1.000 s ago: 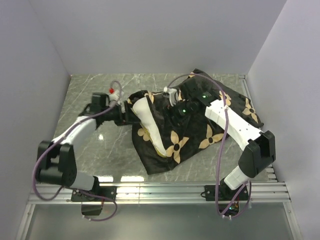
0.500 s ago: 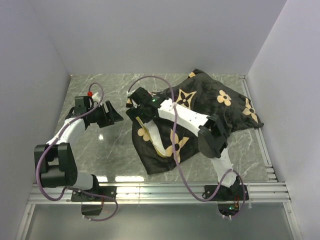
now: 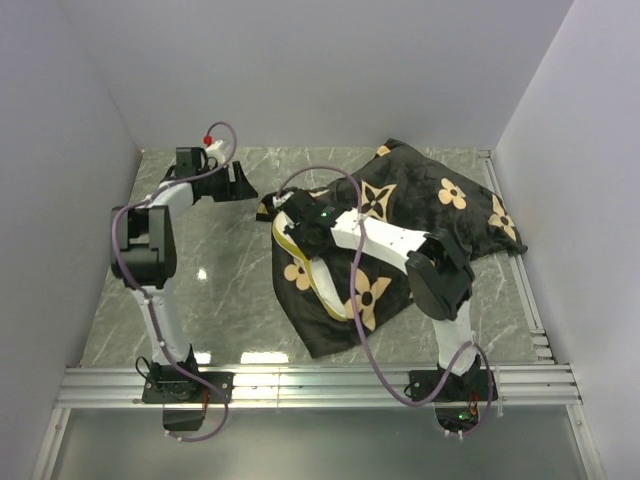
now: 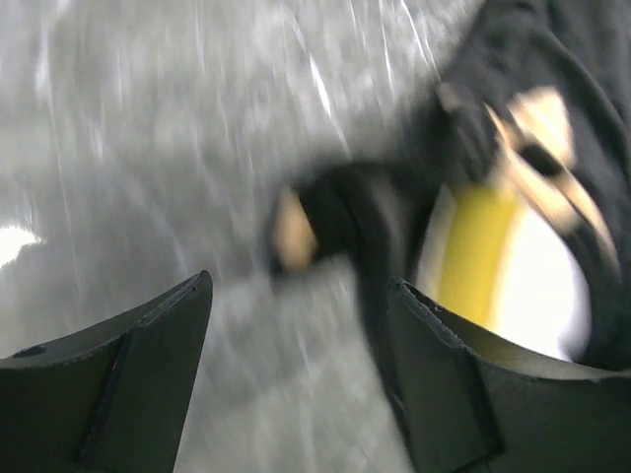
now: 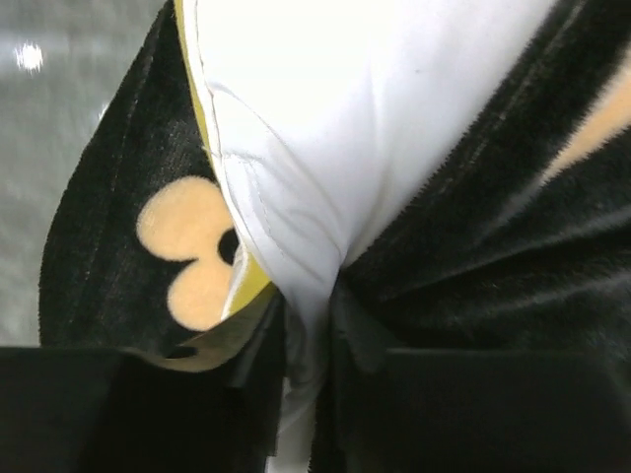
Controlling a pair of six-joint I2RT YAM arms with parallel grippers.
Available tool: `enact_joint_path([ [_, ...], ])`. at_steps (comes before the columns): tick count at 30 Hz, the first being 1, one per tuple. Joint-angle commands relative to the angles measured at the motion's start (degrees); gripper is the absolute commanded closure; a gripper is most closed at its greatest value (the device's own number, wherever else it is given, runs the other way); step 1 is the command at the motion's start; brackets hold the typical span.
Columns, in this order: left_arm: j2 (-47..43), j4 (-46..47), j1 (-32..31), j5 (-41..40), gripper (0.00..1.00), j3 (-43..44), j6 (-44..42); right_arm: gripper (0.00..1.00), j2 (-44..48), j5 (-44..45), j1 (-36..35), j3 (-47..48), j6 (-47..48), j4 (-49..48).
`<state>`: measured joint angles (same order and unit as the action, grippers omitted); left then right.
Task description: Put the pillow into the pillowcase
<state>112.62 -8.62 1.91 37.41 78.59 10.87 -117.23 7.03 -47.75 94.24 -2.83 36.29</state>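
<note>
My right claw (image 5: pixel 311 325) pinches the soft white quilted pillow (image 5: pixel 345 99), presumably to feed it into the black velvety flowered pillowcase (image 5: pixel 493 276); my left claw (image 4: pixel 299 288) gapes empty.

One pillow (image 5: pixel 345 118), one pillowcase (image 3: pixel 450 215), two hands: left hand (image 4: pixel 301 286), right hand (image 5: pixel 306 345).

The pillow (image 5: pixel 375 128) is seen filling the upper middle of the view. Its white fabric is drawn down into a narrow fold, which is pinched between the two dark fingers (image 5: pixel 187 414) of the right gripper (image 5: pixel 308 330). A yellow band (image 5: pixel 248 284) is shown along its left edge. The black pillowcase (image 5: pixel 493 266) is laid against it on both sides, with a tan flower (image 5: pixel 187 251) printed on the left part. A grey table (image 5: pixel 49 148) is visible at the far left.
</note>
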Motion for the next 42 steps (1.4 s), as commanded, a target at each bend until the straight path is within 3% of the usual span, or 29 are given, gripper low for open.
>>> enact_joint_path([
  [1,7.3,-3.9,-1.6,3.7,0.23,9.1,-8.3,0.76,5.9,-1.8,0.7,-6.3,1.2,4.1],
  [5,12.3,-4.7,-5.6,6.8,0.22,11.8,-10.3,0.77,9.3,-1.7,1.2,-10.6,1.1,3.5],
  [10,11.9,-3.7,-8.1,10.1,0.23,9.0,-8.8,0.77,10.8,-2.3,2.7,-12.0,0.5,3.5],
  [12,11.0,-4.6,-8.9,9.4,0.28,7.6,-9.1,0.77,11.1,-1.7,3.0,-11.7,0.6,3.5],
  [14,11.0,-11.1,-9.6,8.1,0.41,7.8,-12.7,0.78,11.8,-1.5,3.7,-11.5,0.6,3.4],
  [15,10.9,-13.2,-9.6,7.0,0.57,7.5,-13.4,0.78,12.3,-1.1,4.1,-11.7,0.5,3.3],
  [17,9.6,-20.8,-8.9,5.9,0.75,6.8,-16.3,0.78,12.6,-0.1,5.2,-11.9,0.8,2.6],
  [18,9.0,-23.5,-8.4,4.3,0.92,7.0,-17.4,0.78,12.6,0.3,5.7,-11.8,1.1,2.6],
  [19,8.2,-27.7,-7.7,3.6,0.99,8.0,-20.3,0.78,12.1,1.6,6.8,-11.7,1.4,2.6],
  [23,5.9,-52.0,1.7,0.4,1.00,23.4,-29.5,0.78,10.4,4.8,11.7,-12.8,1.4,0.7],
  [24,6.2,-61.8,3.2,-1.1,1.00,31.8,-31.4,0.78,9.3,5.3,12.9,-13.1,1.2,0.6],
  [26,7.8,-69.9,6.2,-5.9,1.00,39.8,-35.9,0.78,8.6,7.9,15.7,-13.5,1.7,-0.2],
  [29,4.6,-70.0,7.8,-12.4,1.00,33.1,-38.5,0.78,8.9,9.9,16.6,-14.0,1.9,-2.1],
  [34,6.6,-64.5,8.1,-11.8,1.00,28.8,-37.3,0.73,9.0,6.7,11.2,-12.0,1.0,-0.7],
  [37,5.7,-53.0,8.4,-11.6,1.00,25.7,-33.8,0.57,9.7,0.5,9.8,-9.1,1.2,1.1],
  [38,5.6,-51.0,8.4,-11.3,0.98,24.7,-32.9,0.43,9.7,-1.6,9.5,-7.9,1.3,2.3],
  [42,9.4,-48.2,8.5,-6.0,0.78,28.6,-30.1,0.19,12.3,-12.4,8.0,-3.0,2.3,6.3],
])
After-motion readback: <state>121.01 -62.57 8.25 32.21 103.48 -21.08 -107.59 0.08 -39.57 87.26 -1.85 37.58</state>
